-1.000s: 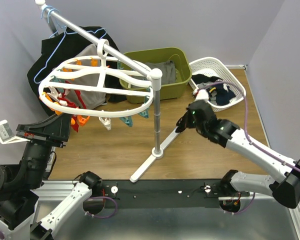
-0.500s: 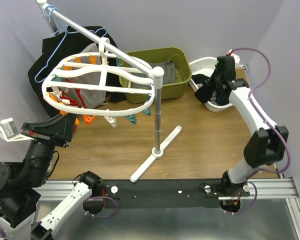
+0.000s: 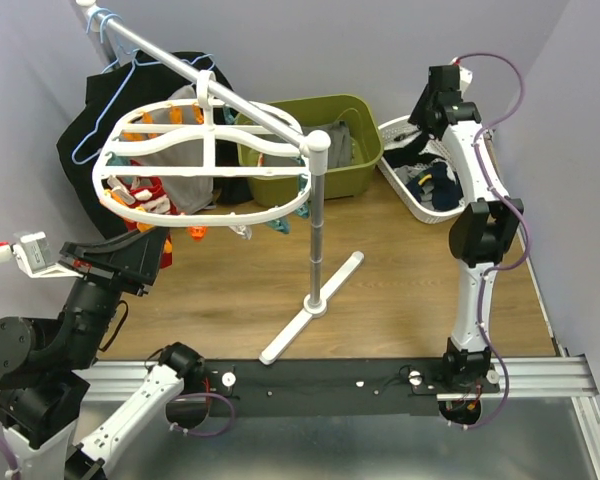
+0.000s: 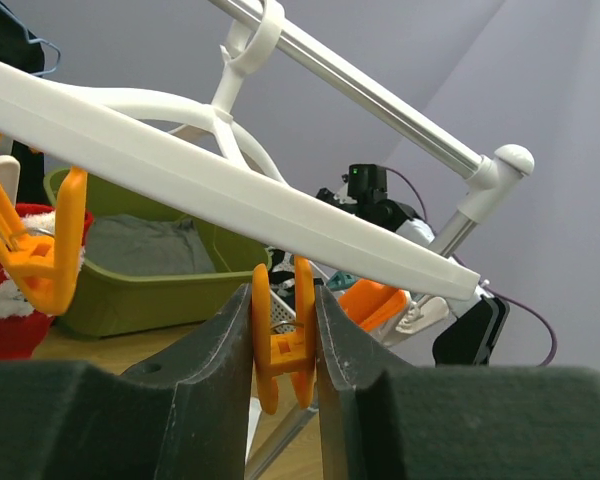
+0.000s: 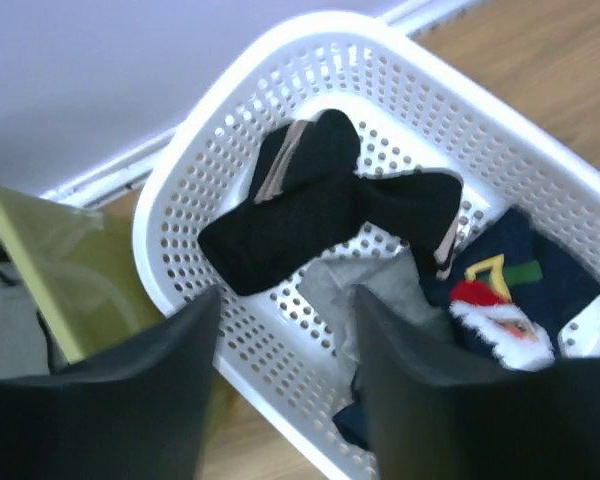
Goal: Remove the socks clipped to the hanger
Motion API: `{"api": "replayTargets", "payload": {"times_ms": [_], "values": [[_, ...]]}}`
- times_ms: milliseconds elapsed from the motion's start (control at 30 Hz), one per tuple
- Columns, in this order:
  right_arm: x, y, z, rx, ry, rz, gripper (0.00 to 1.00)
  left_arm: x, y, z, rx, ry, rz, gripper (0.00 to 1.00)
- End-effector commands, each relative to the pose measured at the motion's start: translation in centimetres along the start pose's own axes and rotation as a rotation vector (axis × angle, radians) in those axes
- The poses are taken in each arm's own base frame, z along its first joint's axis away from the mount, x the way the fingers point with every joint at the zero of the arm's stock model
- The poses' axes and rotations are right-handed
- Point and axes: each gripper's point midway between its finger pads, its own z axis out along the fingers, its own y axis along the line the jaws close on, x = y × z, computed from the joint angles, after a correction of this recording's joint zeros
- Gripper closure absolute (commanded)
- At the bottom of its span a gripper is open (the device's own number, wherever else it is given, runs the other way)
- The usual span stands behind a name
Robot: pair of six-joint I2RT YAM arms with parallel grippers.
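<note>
L jaws clamped on an orange peg [image 4: 283, 350] hanging under the white hanger [image 4: 180, 165]. The hanger hooks on the rail [image 3: 170, 62]; a red-and-white sock [image 4: 5, 310] is pegged to it, far left in the wrist view. R jaws apart, nothing btwn them, above the white basket [image 5: 230, 95] on the desk, which holds black socks [image 5: 290, 215] & a navy sock [image 5: 565, 295].

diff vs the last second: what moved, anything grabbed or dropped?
The right gripper swung from low near the foot of the rack up and back to above the white basket; its jaws, shut before, now stand open and empty. A black sock lies in the basket below. The hanger rocked slightly. Unchanged: left gripper clamped on an orange peg, rack, green bin.
</note>
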Motion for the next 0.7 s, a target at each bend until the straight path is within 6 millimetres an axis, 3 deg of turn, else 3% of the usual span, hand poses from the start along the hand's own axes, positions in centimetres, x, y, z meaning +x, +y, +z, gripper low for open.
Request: {"api": "replayTargets", "payload": {"times_ms": [0, 100, 267, 300, 333, 367, 400, 433, 533, 600, 633, 667], "values": [[4.1, -1.9, -0.2, 0.031, 0.131, -0.028, 0.30, -0.8, -1.5, -0.6, 0.082, -0.024, 0.014, 1.00], [5.7, -2.8, -0.8, 0.052, 0.174, -0.049, 0.23, -0.7, -1.7, -0.8, 0.099, -0.026, 0.019, 1.00], [8.0, -4.2, -3.1, 0.068, 0.232, -0.054, 0.21, 0.2, -1.7, -0.8, 0.121, -0.017, -0.002, 1.00], [7.3, -3.9, -4.8, 0.050, 0.203, -0.050, 0.21, 0.3, -1.6, -0.8, 0.122, -0.015, -0.003, 1.00], [9.4, -4.4, -5.1, 0.056, 0.235, -0.070, 0.20, 0.6, -1.6, -0.7, 0.122, -0.011, -0.007, 1.00], [9.6, -4.2, -5.4, 0.050, 0.217, -0.077, 0.20, 0.6, -1.6, -0.7, 0.122, -0.012, -0.009, 1.00], [9.2, -3.6, -7.2, 0.032, 0.193, -0.085, 0.20, 0.8, -1.5, -0.6, 0.120, -0.008, -0.008, 1.00], [11.4, -4.5, -7.5, 0.054, 0.232, -0.102, 0.19, 0.9, -1.3, -0.5, 0.112, -0.006, -0.011, 1.00], [13.1, -4.7, -10.1, 0.038, 0.240, -0.084, 0.18, 1.4, -1.1, -0.2, 0.113, -0.002, -0.014, 1.00], [16.8, -5.9, -11.1, 0.053, 0.303, -0.113, 0.18, 1.6, -1.0, -0.1, 0.107, 0.002, -0.019, 1.00], [16.4, -5.9, -12.7, 0.031, 0.284, -0.096, 0.18, 1.8, -0.8, 0.1, 0.102, 0.007, -0.022, 1.00], [18.7, -6.9, -13.3, 0.037, 0.323, -0.113, 0.18, 2.0, -0.8, 0.2, 0.102, 0.010, -0.026, 1.00]]}}
